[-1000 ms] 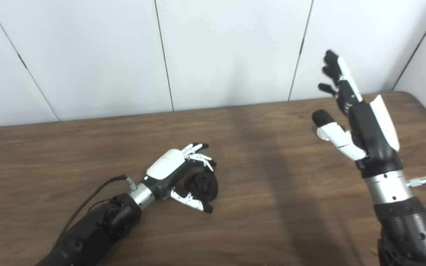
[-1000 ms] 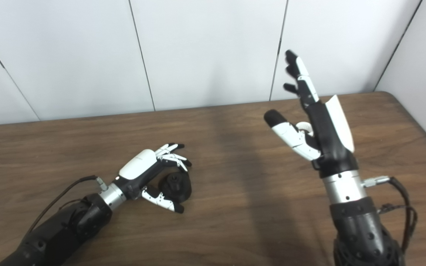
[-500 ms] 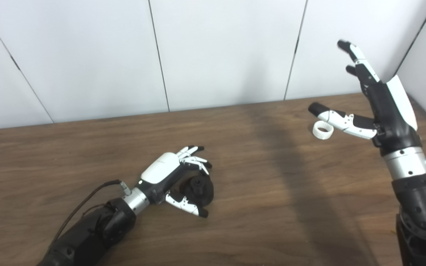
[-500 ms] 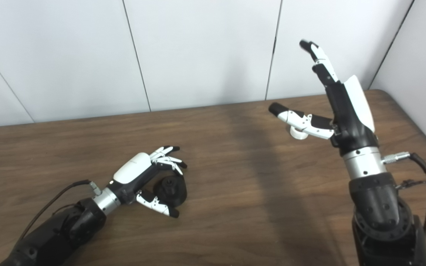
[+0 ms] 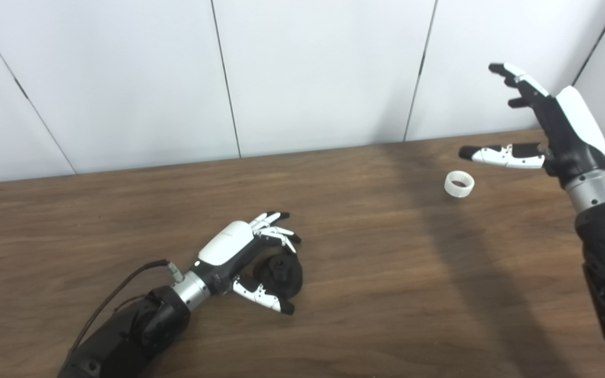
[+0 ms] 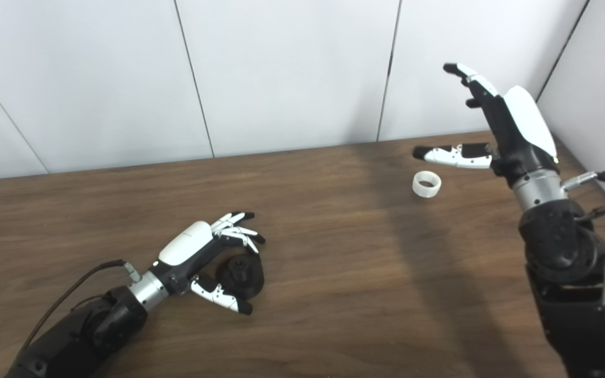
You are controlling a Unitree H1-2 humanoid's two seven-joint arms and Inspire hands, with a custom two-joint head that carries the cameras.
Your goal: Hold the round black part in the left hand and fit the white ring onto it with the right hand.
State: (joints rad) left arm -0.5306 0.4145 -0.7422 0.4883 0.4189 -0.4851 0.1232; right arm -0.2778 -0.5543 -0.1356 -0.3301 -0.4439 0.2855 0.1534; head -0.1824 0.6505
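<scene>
White wall panels with dark seams stand behind a brown wood-grain table (image 5: 365,273).

The round black part (image 5: 281,273) lies on the table at centre-left, apparently with a raised hub on top. The left hand (image 5: 244,252) is cupped over it from the left, fingers (image 5: 276,231) curled above its far edge and the thumb (image 5: 260,300) along its near edge. Whether the fingers actually touch the part cannot be told; it sits on the table and is not lifted. The hand holds nothing and its fingers stand apart.

The white ring (image 6: 427,184) lies flat on the table at the far right, opening upward, well apart from the black part. The right hand (image 6: 497,131) is raised above and just right of it, fingers spread upward, thumb (image 6: 447,155) extended level over the table. It is empty and clear of the ring.

Assessment: neither item is yet grasped. The ring looks like a small, light, rigid plastic band with a smooth wall; it is likely to skid or tip if pushed from one side. A pinch across opposite points of the outer wall, thumb against a fingertip, appears the soundest hold and keeps the bore free for fitting. The black part looks stiff and somewhat heavier; gripping its outer rim would leave the hub exposed.
</scene>
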